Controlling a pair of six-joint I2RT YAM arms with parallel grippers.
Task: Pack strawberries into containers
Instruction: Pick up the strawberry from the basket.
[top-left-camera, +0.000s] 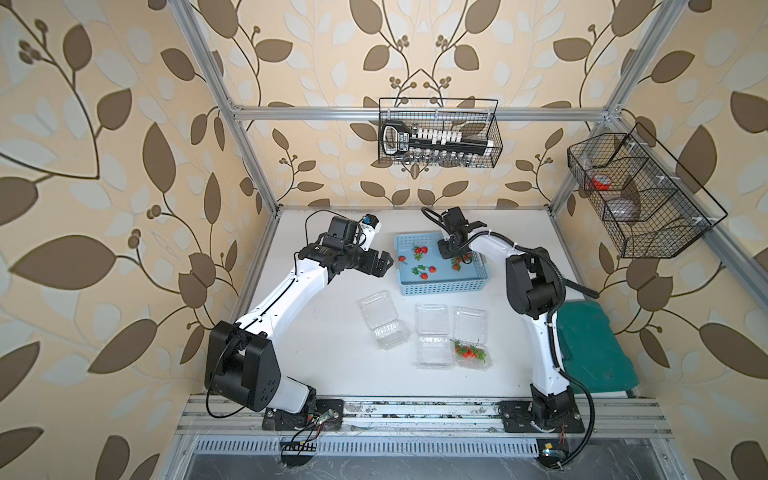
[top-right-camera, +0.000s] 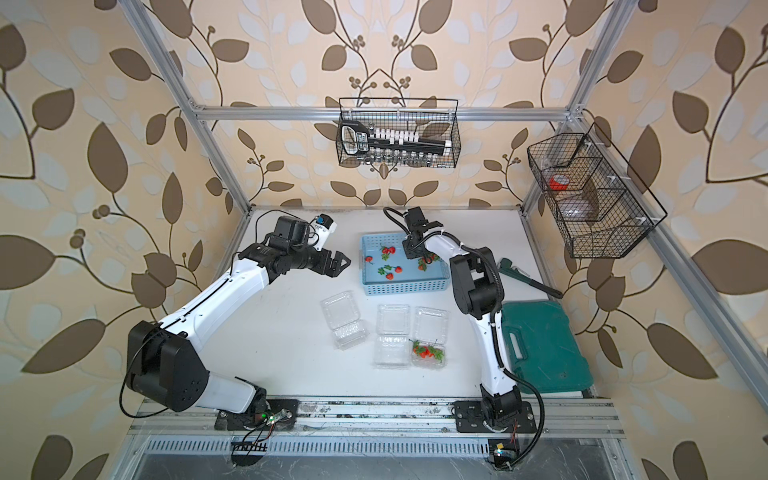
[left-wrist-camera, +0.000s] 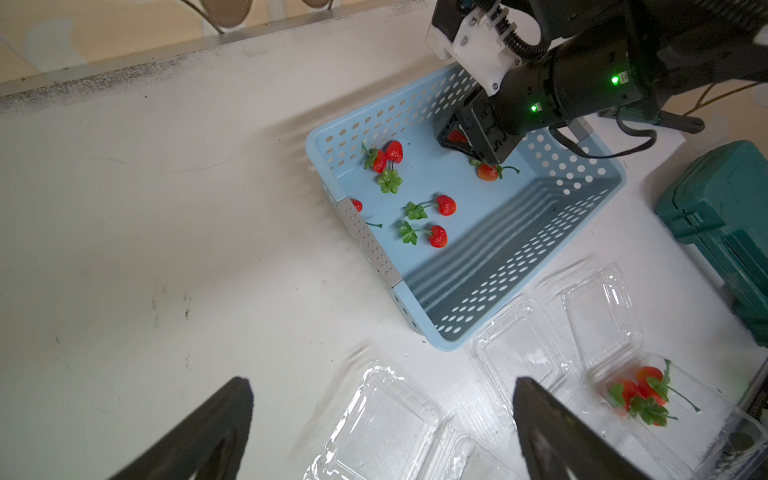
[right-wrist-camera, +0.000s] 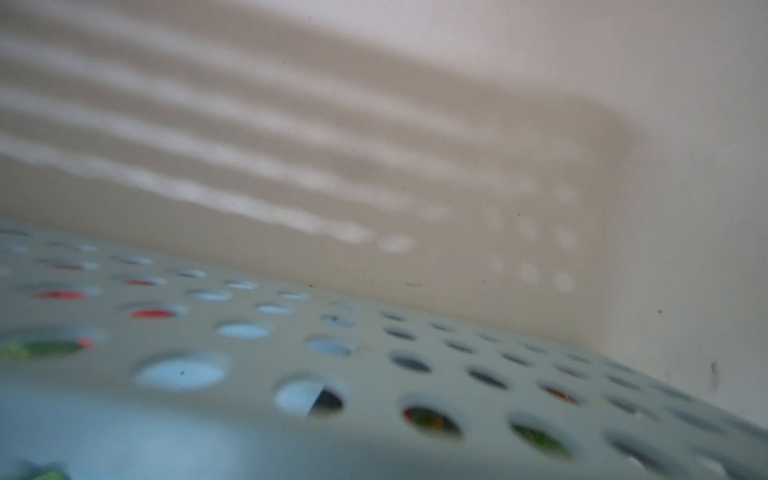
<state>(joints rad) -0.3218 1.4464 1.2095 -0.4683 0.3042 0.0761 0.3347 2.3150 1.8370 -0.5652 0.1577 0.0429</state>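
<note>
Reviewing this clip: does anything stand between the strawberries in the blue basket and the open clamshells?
Only the basket's near wall: the strawberries lie behind it, the clamshells in front with their lids open. Nothing else visible lies between them; a lift over the rim looks enough.

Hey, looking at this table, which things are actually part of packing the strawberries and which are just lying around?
Part of the job: strawberries, three clear containers, blue basket holding loose berries.
Lying about: green case, wrench, wire baskets hung on the frame.
</note>
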